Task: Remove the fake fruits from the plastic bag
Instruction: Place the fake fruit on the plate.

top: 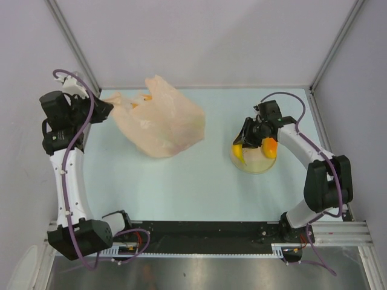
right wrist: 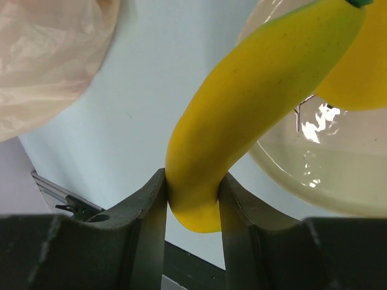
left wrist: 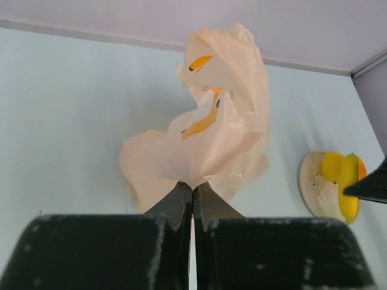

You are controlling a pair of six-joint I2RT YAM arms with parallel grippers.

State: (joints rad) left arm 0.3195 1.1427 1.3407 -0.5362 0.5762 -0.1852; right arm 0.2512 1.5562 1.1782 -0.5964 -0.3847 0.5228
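**Two arms divide the work: one anchors the bag, the other holds a banana at the plate.**

The left gripper [left wrist: 192, 192] has its fingers pressed together on a gathered fold of the plastic bag [left wrist: 205, 139], probably to pin it at the far left of the table [top: 199, 181] so that fruit can be drawn out. The bag fans away from the fingertips toward the middle of the table. The right gripper [right wrist: 193, 181] pinches the banana [right wrist: 254, 103] near its lower end, one jaw on each side. The banana arches over the rim of the plate [right wrist: 314, 175], where a lemon [left wrist: 331, 166] lies, so the plate is judged the drop-off place. The bag and plate are well apart. Whether any fruit remains inside the bag cannot be told.
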